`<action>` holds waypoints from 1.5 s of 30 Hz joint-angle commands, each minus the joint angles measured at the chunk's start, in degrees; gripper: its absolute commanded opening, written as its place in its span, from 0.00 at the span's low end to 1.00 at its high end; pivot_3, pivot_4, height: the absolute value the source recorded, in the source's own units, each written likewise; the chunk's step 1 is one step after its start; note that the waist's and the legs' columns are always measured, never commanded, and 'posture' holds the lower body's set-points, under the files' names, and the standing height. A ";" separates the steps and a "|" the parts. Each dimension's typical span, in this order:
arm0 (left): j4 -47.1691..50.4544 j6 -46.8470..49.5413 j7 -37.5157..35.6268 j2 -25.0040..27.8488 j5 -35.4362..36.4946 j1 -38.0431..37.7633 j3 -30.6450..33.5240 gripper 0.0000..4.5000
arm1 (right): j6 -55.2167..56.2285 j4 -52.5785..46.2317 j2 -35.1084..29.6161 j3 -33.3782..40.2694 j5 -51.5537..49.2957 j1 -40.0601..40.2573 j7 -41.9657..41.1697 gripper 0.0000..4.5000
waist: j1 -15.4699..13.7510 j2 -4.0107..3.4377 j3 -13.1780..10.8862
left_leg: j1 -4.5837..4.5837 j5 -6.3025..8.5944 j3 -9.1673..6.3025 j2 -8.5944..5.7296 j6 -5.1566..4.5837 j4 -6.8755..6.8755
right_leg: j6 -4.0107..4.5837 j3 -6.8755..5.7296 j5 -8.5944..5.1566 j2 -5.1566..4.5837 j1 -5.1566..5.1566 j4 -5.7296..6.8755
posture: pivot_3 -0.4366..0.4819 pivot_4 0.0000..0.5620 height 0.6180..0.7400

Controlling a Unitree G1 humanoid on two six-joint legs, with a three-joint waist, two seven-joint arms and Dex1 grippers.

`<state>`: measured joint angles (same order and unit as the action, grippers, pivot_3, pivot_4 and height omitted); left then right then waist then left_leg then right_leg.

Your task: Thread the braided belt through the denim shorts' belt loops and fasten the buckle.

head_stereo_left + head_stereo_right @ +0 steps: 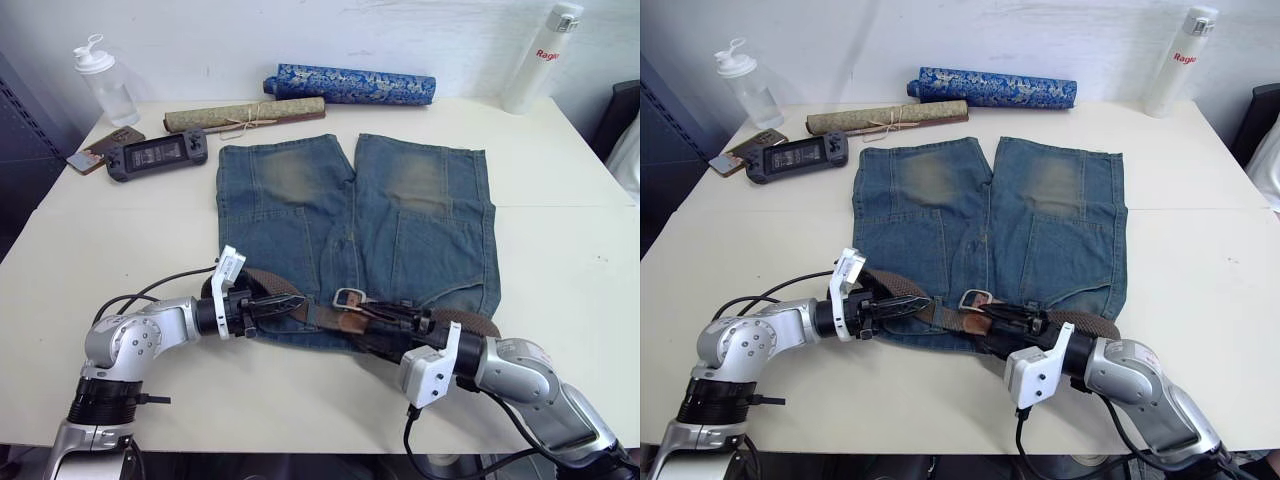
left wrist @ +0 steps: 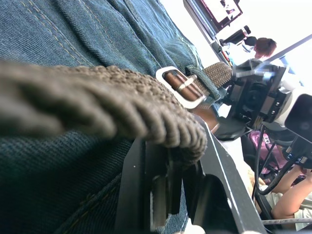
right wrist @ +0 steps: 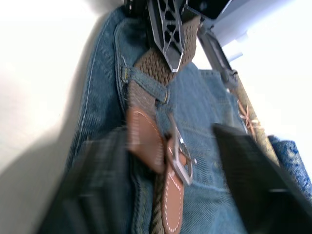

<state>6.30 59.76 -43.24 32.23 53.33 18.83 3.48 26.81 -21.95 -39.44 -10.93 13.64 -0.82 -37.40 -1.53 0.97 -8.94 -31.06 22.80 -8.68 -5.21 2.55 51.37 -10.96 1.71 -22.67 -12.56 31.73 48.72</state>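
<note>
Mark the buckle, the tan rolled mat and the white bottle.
buckle (image 1: 348,297), left eye view, on its silver frame.
tan rolled mat (image 1: 240,115), left eye view, near its string tie.
white bottle (image 1: 540,60), left eye view, on its body.

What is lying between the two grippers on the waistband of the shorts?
Between left gripper and right gripper, head views show the braided belt and its buckle.

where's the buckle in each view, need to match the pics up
Left eye view: the buckle lies on the waistband of the denim shorts, between the two grippers.
Right eye view: same spot.
Left wrist view: right of centre, beyond the braided belt.
Right wrist view: low, centre.
Shared landmark: the reddish-brown leather tip beside it.
</note>
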 commanded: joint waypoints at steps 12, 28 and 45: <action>2.25 0.79 0.97 -1.23 2.48 0.95 3.65 0.19 | 0.65 -0.74 0.37 -1.81 -0.22 -1.28 -0.76 0.00 | 0.06 0.00 0.00 | 0.00 0.00 0.00 0.00 0.00 0.04 | 0.00 -0.01 0.00 0.00 0.01 0.11 | 0.48 0.27 0.16; 26.04 3.82 -0.05 9.48 13.90 -16.26 12.66 0.74 | -1.53 -0.72 0.02 -1.06 -2.70 -4.84 -1.82 0.00 | 0.28 0.02 0.01 | -0.12 0.04 0.23 0.38 0.03 0.29 | 0.54 0.11 -0.30 0.01 0.34 0.41 | 0.48 0.27 0.16; 20.10 -13.28 4.14 10.02 -15.71 -21.27 -7.86 0.74 | -5.92 -4.75 -1.60 3.21 -6.59 -7.34 -3.06 0.00 | 0.00 -0.13 0.22 | -0.03 0.23 0.57 0.47 -0.11 0.54 | 0.89 0.04 -0.49 0.00 0.22 0.68 | 0.48 0.27 0.16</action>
<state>30.48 45.37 -40.21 41.71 41.24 -0.65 -2.55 21.38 -23.41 -40.25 -10.56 9.07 -7.00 -40.47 -1.52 0.85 -8.71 -31.08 23.02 -8.11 -4.74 2.44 51.92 -10.07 1.76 -23.16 -12.56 31.95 49.40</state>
